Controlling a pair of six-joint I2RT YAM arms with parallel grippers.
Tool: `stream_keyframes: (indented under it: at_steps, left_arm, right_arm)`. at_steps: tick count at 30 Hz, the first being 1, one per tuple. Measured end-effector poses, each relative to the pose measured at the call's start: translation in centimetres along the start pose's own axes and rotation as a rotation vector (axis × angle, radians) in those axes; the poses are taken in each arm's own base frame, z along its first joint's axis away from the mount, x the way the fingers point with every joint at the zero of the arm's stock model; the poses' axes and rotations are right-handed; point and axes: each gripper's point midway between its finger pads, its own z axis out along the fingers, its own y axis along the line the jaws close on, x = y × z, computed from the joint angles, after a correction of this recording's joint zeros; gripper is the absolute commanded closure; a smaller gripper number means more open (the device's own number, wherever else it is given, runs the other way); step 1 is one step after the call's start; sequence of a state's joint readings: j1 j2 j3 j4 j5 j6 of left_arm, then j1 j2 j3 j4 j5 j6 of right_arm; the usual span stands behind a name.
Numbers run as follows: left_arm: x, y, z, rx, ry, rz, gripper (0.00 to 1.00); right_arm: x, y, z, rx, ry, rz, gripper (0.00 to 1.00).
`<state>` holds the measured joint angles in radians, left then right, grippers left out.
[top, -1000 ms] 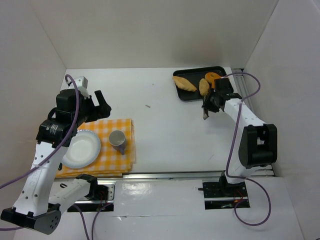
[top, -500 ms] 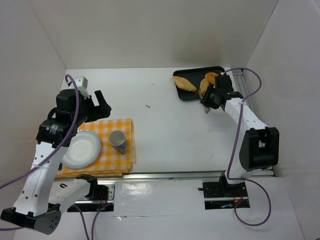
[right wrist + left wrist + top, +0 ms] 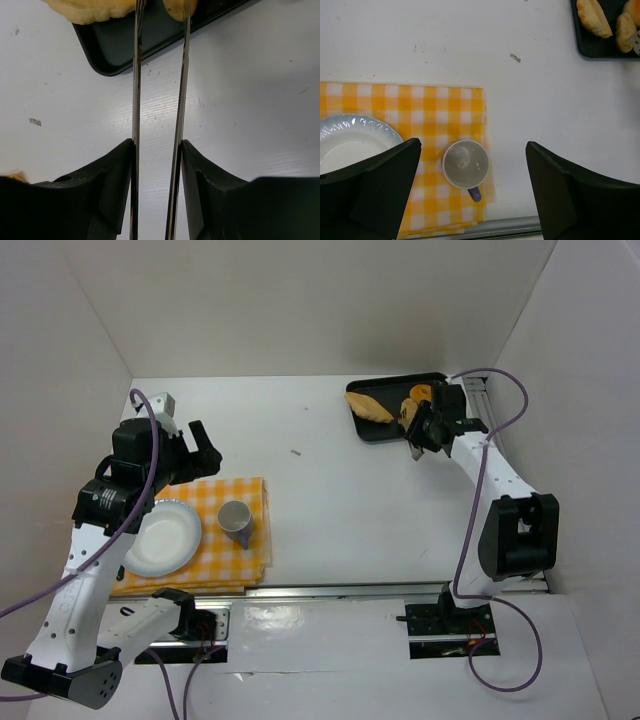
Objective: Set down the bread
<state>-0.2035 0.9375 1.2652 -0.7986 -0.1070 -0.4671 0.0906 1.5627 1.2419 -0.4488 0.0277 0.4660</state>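
Observation:
A black tray (image 3: 385, 430) at the back right holds a long bread loaf (image 3: 369, 407), a smaller bun (image 3: 408, 412) and an orange piece (image 3: 421, 392). My right gripper (image 3: 428, 430) hovers at the tray's near edge, partly open around metal tongs (image 3: 137, 75). The tong blades stand apart and reach over the tray (image 3: 120, 45), between the loaf (image 3: 95, 12) and the bun (image 3: 175, 7); their tips are cut off at the top of the view. My left gripper (image 3: 205, 445) is open and empty above the checked cloth (image 3: 250, 495).
A white plate (image 3: 162, 537) and a grey cup (image 3: 235, 518) with a blue handle sit on the yellow checked cloth (image 3: 440, 105) at the near left. White walls close the table on three sides. A small scrap (image 3: 297, 452) lies mid-table.
My right arm has moved up slightly, keeping the tongs over the tray by the bun. The left arm has not moved.

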Motion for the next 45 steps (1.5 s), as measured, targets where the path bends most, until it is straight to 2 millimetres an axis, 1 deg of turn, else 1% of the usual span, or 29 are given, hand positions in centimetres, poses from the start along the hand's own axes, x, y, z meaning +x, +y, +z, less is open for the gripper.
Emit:
stream_keyframes:
  at_steps: [2, 5, 8, 15, 19, 20, 22, 23, 24, 26, 27, 29, 32, 34, 35, 38, 39, 41, 42, 45]
  left_arm:
    - [0.0, 0.0, 0.0, 0.0, 0.0, 0.0, 0.0]
    - [0.0, 0.0, 0.0, 0.0, 0.0, 0.0, 0.0]
    - [0.0, 0.0, 0.0, 0.0, 0.0, 0.0, 0.0]
    - [0.0, 0.0, 0.0, 0.0, 0.0, 0.0, 0.0]
    - [0.0, 0.0, 0.0, 0.0, 0.0, 0.0, 0.0]
    - [0.0, 0.0, 0.0, 0.0, 0.0, 0.0, 0.0]
    - [0.0, 0.0, 0.0, 0.0, 0.0, 0.0, 0.0]
    - [0.0, 0.0, 0.0, 0.0, 0.0, 0.0, 0.0]
    - [0.0, 0.0, 0.0, 0.0, 0.0, 0.0, 0.0]
    - [0.0, 0.0, 0.0, -0.002, 0.0, 0.0, 0.0]
    - [0.0, 0.1, 0.0, -0.003, -0.001, 0.0, 0.0]
    - [0.0, 0.1, 0.0, -0.006, -0.003, 0.0, 0.0]
    - [-0.2, 0.3, -0.2, -0.016, -0.012, 0.001, 0.0]
    - [-0.2, 0.5, -0.2, -0.024, -0.016, 0.001, 0.0]
    - [-0.3, 0.5, -0.3, -0.028, -0.018, 0.001, 0.0]
    - [-0.7, 0.6, -0.6, -0.037, -0.026, 0.001, 0.0]
    - [-1.0, 0.6, -0.9, -0.037, -0.034, 0.001, 0.0]
    - [-1.7, 0.4, -1.4, -0.034, -0.055, 0.001, 0.0]
    - [-2.3, 0.3, -1.8, -0.03, -0.07, 0.002, 0.0]
    - [-3.7, 0.1, -2.8, -0.029, -0.117, 0.002, 0.0]
  right_arm:
    - [-0.1, -0.3, 0.0, 0.008, -0.002, 0.002, 0.49]
    - [-0.2, -0.7, 0.1, 0.014, -0.003, 0.002, 0.49]
    - [0.0, -1.0, 0.6, 0.023, 0.009, 0.001, 0.48]
    - [2.0, -2.0, 3.4, 0.056, 0.09, -0.006, 0.48]
    - [2.4, -2.0, 4.1, 0.057, 0.11, -0.004, 0.53]
    - [2.3, -1.9, 4.1, 0.055, 0.107, -0.005, 0.59]
    - [1.7, -1.7, 4.0, 0.049, 0.095, -0.006, 0.63]
    - [1.4, -1.6, 4.0, 0.047, 0.088, -0.006, 0.71]
    - [1.2, -1.5, 3.9, 0.044, 0.083, -0.004, 0.75]
    - [0.8, -1.3, 3.8, 0.038, 0.071, -0.006, 0.79]
    - [0.7, -1.2, 3.7, 0.034, 0.068, -0.007, 0.84]
    - [0.4, -1.0, 3.3, 0.025, 0.059, -0.008, 0.84]
    - [-0.6, -0.3, 2.1, -0.002, 0.027, -0.01, 0.85]
    - [-1.5, 0.4, 0.7, -0.031, -0.002, -0.013, 0.85]
    - [-1.9, 0.7, 0.0, -0.047, -0.017, -0.015, 0.87]
    - [-3.1, 2.6, -2.8, -0.118, -0.073, -0.036, 0.88]
    - [-3.4, 3.5, -3.8, -0.149, -0.088, -0.046, 0.89]
    - [-3.1, 6.1, -5.7, -0.228, -0.102, -0.079, 0.89]
    - [-2.7, 7.8, -6.6, -0.277, -0.104, -0.104, 0.89]
    - [-0.1, 13.6, -8.9, -0.433, -0.078, -0.191, 0.9]
